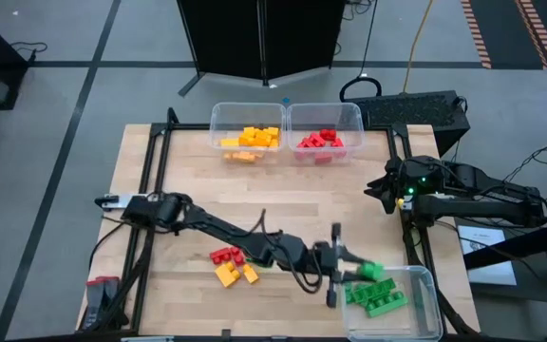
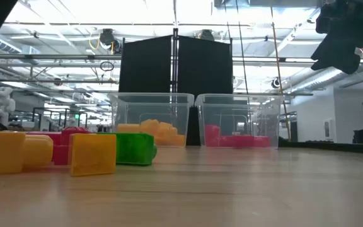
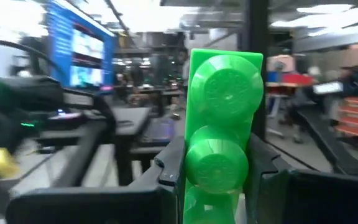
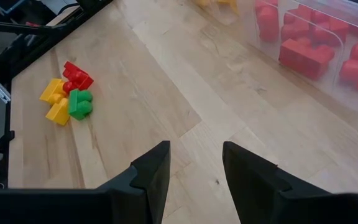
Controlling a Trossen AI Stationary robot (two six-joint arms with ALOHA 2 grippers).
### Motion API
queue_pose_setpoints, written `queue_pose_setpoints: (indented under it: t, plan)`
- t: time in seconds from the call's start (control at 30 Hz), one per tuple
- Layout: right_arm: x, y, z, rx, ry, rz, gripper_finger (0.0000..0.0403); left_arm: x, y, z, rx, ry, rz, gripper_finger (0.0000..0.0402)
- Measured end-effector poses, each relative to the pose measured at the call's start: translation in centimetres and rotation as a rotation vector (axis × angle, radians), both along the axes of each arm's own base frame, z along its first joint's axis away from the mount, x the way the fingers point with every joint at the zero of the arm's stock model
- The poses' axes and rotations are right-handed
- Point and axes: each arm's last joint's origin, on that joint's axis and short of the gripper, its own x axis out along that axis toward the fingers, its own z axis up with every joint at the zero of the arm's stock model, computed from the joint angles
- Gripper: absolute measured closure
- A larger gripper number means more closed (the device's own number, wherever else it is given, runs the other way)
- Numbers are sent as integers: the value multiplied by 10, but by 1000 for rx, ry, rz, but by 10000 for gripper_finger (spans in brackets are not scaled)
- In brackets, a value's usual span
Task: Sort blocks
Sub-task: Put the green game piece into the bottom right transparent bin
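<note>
one green block (image 3: 224, 124) clamped in left gripper (image 1: 342, 273) jaws; right gripper (image 4: 194, 171) jaws part open, empty

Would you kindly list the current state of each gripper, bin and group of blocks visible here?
left gripper: shut on green block, at the green bin's edge
right gripper: open, empty, waiting at the table's right side
green bin: holds green blocks
yellow bin: holds yellow-orange blocks
red bin: holds red blocks
loose blocks: unsorted on the table
</note>
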Motion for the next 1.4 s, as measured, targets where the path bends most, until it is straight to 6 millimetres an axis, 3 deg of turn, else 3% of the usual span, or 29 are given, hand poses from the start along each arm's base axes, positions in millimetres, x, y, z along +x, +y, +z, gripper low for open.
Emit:
queue_pose_setpoints:
  t: [0.4,0.67,0.9,1.07,1.13,1.2,1.33,1.4]
  plan:
    - [0,0,0,-17,4,13,259,27,-18,-50,-33,156,-90,338]
    - [0,0,0,-17,4,14,259,29,-19,-61,-15,235,-85,337]
    - [0,0,0,-17,4,14,259,29,-18,-61,-44,242,-50,208]
    - [0,0,0,-17,4,15,259,28,-18,-57,-58,214,-16,165]
    - [0,0,0,-17,4,15,259,27,-18,-45,-48,192,-7,163]
    - [0,0,0,-17,4,15,259,22,-16,-21,12,171,17,162]
    - [0,0,0,-14,4,19,259,-13,0,64,71,235,116,161]
    - [0,0,0,-13,4,20,259,-38,10,94,88,325,159,161]
